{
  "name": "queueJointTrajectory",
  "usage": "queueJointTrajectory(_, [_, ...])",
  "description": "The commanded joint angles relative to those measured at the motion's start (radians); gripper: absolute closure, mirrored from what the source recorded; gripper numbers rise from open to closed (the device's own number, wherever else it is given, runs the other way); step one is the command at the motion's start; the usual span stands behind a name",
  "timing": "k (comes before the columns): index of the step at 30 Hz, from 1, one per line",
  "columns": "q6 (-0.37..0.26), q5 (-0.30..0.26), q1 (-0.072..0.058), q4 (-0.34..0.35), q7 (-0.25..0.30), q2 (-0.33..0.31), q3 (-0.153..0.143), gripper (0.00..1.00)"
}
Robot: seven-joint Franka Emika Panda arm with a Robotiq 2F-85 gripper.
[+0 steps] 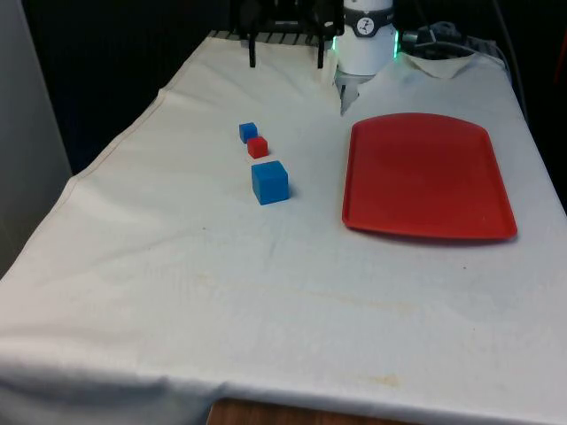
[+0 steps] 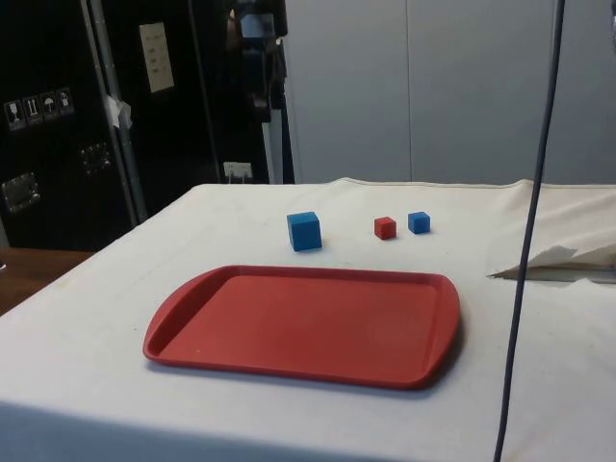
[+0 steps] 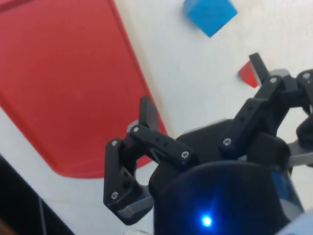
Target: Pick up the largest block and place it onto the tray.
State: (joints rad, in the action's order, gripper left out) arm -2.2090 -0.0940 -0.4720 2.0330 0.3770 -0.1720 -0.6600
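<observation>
Front view: largest blue block (image 1: 270, 181) sits untouched on the white cloth (image 1: 177, 266), left of the red tray (image 1: 429, 177).

Block is a plain blue cube with clean square edges and no markings; it is nearest the camera in a row of 3, with the small red block (image 1: 258, 147) just behind it and the small blue block (image 1: 248, 132) beyond that, all 3 apart. Wide bare cloth lies between block and tray, and on the front view's left out to the table edge. Tray is rimmed, with rounded corners and nothing on it. Gripper (image 3: 200, 83) hangs high over the cloth beside the tray's edge, fingers (image 3: 147, 113) spread wide, holding nothing. Side view: pale labels on the dark cabinet (image 2: 154, 57), text unreadable.
</observation>
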Motion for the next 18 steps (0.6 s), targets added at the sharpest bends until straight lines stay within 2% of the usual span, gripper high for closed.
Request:
queueJointTrajectory(1, [-0.025,-0.012,0.005,0.010,0.025,-0.002,-0.001,0.00])
queueJointTrajectory(5, [-0.070,-0.028,0.004,0.032,0.072,-0.014,-0.013,0.00])
queueJointTrajectory(6, [-0.046,-0.015,0.000,0.021,0.050,-0.013,-0.015,0.00])
queueJointTrajectory(8, [-0.090,-0.037,0.003,0.041,0.086,-0.023,-0.014,0.00])
queueJointTrajectory(15, [-0.164,-0.083,0.004,0.053,0.129,-0.076,-0.010,0.00])
queueJointTrajectory(16, [-0.155,-0.075,0.000,0.050,0.121,-0.078,-0.017,0.00])
queueJointTrajectory(18, [-0.180,-0.097,0.003,0.056,0.143,-0.088,-0.011,0.00])
